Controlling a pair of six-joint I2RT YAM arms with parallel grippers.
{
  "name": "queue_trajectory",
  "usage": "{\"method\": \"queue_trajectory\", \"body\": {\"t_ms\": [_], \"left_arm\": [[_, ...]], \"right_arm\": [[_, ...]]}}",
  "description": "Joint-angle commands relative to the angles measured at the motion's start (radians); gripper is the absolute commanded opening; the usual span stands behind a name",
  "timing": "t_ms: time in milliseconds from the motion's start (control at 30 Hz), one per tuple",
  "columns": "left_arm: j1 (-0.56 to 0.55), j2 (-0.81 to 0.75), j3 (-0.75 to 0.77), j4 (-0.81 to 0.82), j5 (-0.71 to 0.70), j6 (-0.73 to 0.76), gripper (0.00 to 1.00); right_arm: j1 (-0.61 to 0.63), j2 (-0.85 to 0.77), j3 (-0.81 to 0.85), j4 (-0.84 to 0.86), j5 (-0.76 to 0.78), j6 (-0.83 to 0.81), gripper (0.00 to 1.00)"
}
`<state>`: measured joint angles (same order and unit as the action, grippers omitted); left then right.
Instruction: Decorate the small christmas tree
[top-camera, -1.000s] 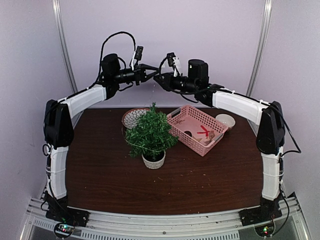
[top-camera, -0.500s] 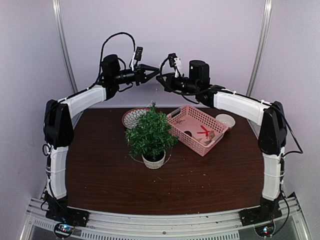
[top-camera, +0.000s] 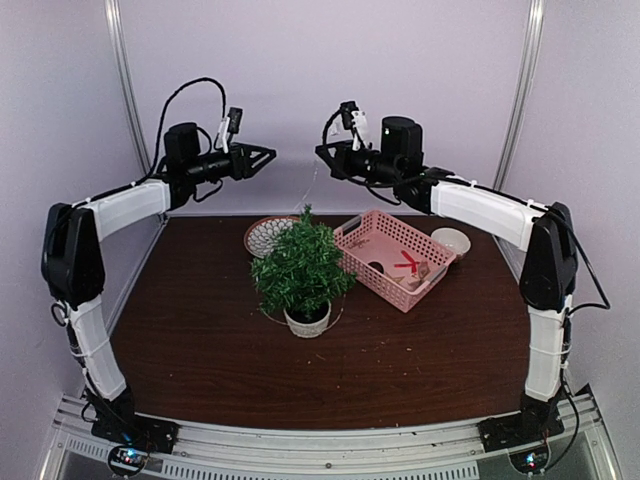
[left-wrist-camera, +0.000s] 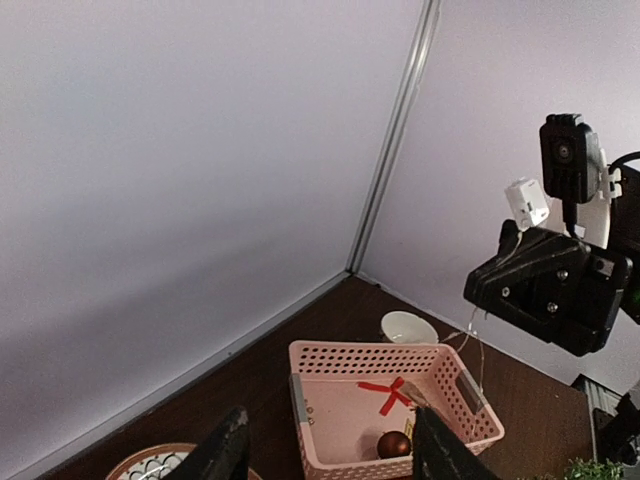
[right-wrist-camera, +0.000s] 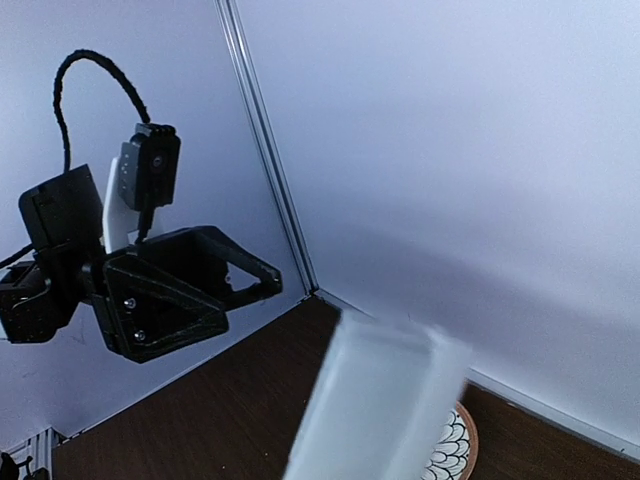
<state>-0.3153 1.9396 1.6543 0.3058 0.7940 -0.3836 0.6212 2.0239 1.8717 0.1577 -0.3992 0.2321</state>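
Tree (top-camera: 303, 265) in a whitish pot (top-camera: 308, 321) stands mid-table, just left of the pink basket (top-camera: 395, 258) and nearer than the patterned bowl (top-camera: 262, 236). Both arms are raised above it, apart. Left gripper (left-wrist-camera: 328, 455): fingers wide, nothing between them. Right gripper (top-camera: 322, 153): pinched on a thin wire (left-wrist-camera: 481, 350) (it hangs down toward the tree).

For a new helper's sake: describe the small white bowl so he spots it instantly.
On the dark brown table, find the pink slotted plastic basket right of the small green potted tree. The small round white bowl sits beside the basket's far right corner, plain white unlike the patterned dish behind the tree.
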Motion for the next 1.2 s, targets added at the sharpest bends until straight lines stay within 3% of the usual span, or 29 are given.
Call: {"method": "queue_trajectory", "body": {"t_ms": [0,100,300,400,533,733,1167], "left_arm": [[-0.001,-0.247,-0.179,-0.145,-0.227,0.146,0.55],[0.003,-0.388,-0.347,-0.206,-0.317,0.152,0.55],[-0.007,-0.638,-0.657,-0.342,-0.350,0.090,0.51],[-0.049,-0.793,-0.821,-0.319,-0.375,0.069,0.49],[-0.142,-0.908,-0.904,-0.382,-0.385,0.079,0.47],[-0.275,-0.934,-0.978,-0.379,-0.376,0.062,0.48],[-0.309,-0.848,-1.012,-0.250,-0.387,0.017,0.39]], "right_arm": [[-0.006,-0.043,0.032,0.017,0.021,-0.012,0.00],[-0.007,-0.042,0.037,0.022,0.023,-0.008,0.00],[-0.011,-0.037,0.057,0.016,0.039,-0.014,0.00],[-0.012,-0.034,0.063,0.017,0.042,-0.015,0.00],[-0.013,-0.028,0.072,0.019,0.040,-0.011,0.00],[-0.012,-0.022,0.080,0.017,0.034,-0.003,0.00],[-0.012,-0.023,0.089,0.009,0.026,-0.001,0.00]]}}
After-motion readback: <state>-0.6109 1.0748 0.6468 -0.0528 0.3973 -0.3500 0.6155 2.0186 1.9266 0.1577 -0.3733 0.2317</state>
